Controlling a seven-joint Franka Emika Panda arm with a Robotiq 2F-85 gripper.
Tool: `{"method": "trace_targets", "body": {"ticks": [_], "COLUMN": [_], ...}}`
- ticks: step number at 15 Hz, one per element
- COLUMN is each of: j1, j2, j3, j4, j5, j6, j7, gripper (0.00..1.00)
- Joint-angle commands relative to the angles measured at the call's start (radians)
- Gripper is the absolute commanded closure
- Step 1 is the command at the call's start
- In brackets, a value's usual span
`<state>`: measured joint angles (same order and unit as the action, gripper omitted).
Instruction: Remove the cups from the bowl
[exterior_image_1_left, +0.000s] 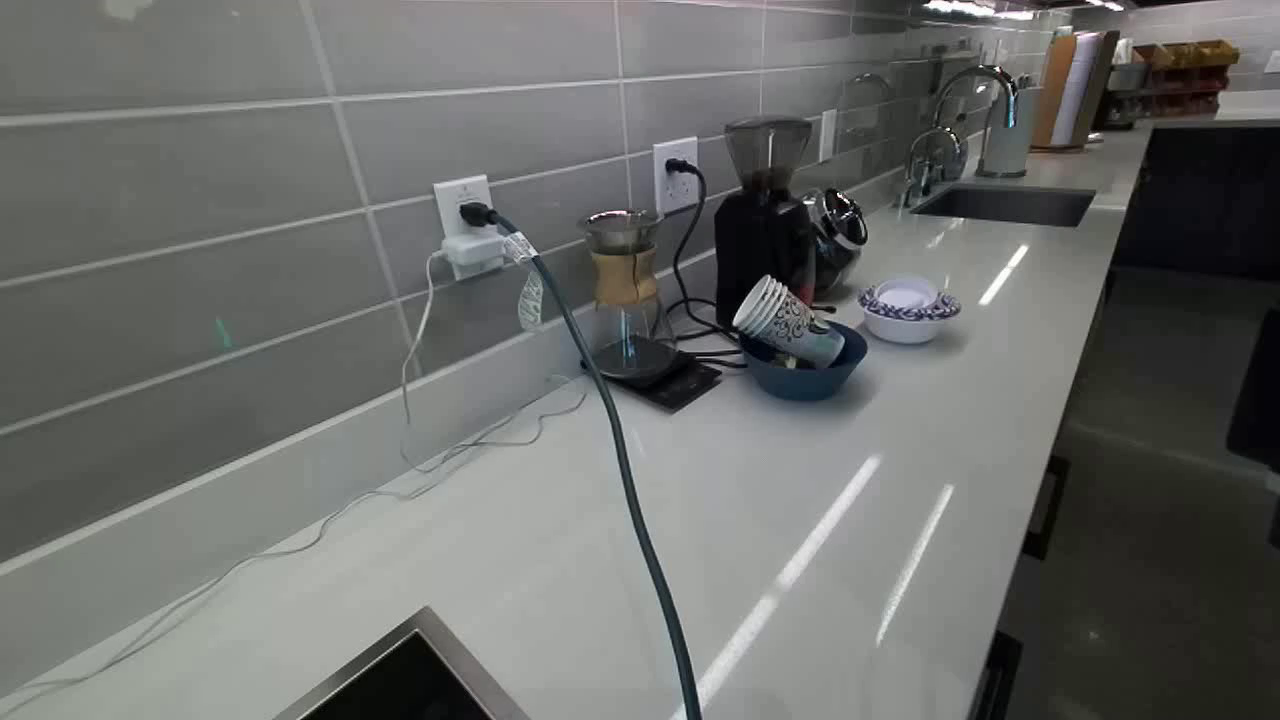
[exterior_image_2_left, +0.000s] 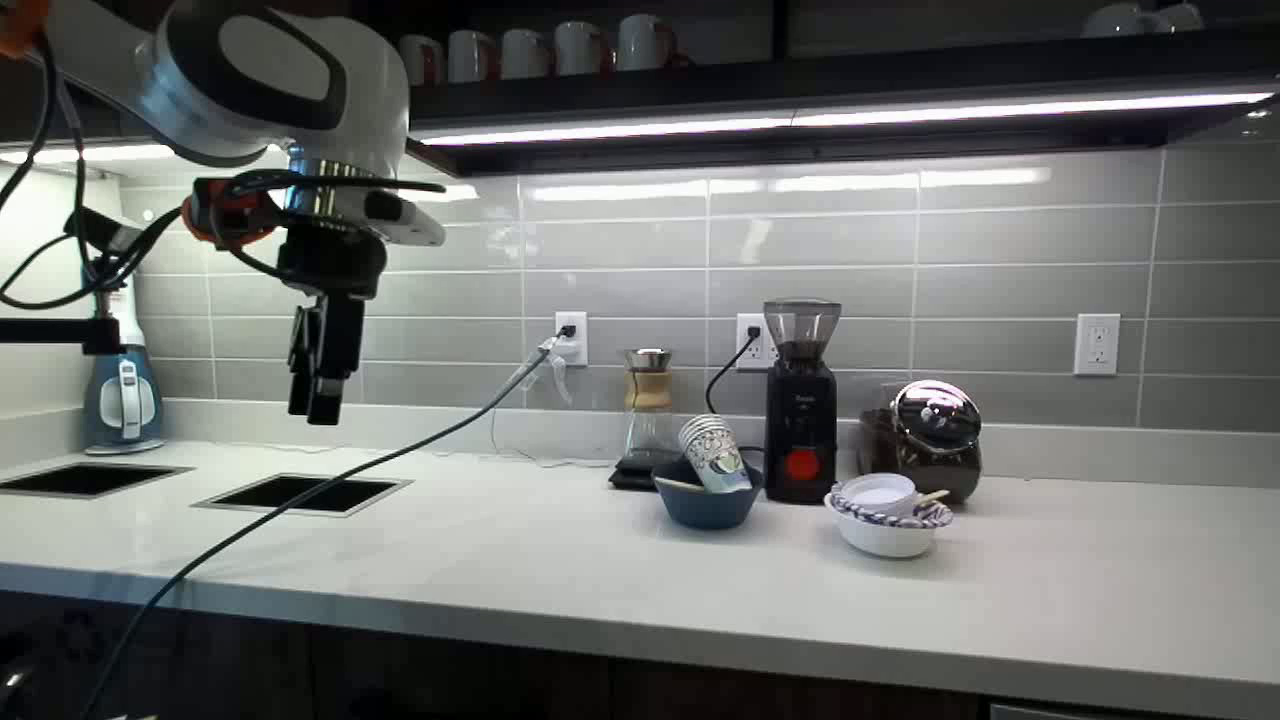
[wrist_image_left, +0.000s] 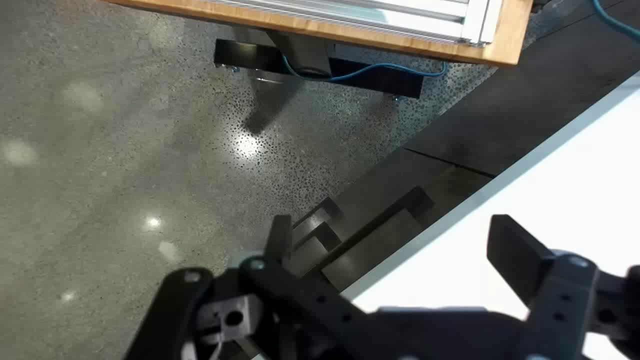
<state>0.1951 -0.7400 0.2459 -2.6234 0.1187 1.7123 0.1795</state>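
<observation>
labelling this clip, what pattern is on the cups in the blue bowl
Dark swirls on white and pale blue; the cups show best in an exterior view.

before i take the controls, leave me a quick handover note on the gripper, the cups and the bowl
Gripper: open, holding nothing; in an exterior view it hangs above the counter, well apart from the cups.
Nested paper cups: one stack, tilted in the dark blue bowl, mouth ends raised. The bowl stands near the black coffee grinder.
Done: none of the removal; the stack is in the bowl.
Left: reach the stack, grip it, lift it out and set it down.
</observation>
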Motion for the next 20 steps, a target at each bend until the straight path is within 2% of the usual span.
{"method": "trace_targets", "body": {"ticks": [1,19,20], "j1": [0.001,0.001,-0.013], "j2": [0.001,0.001,0.002], "j3": [-0.001,-0.001,-0.015], "j4": [0.001,0.001,0.008], "j5": [-0.001,-0.001,0.004], "j6": [-0.001,-0.001,0.035], "j7": [0.001,0.001,0.003], "gripper": [0.00,0.00,0.00]}}
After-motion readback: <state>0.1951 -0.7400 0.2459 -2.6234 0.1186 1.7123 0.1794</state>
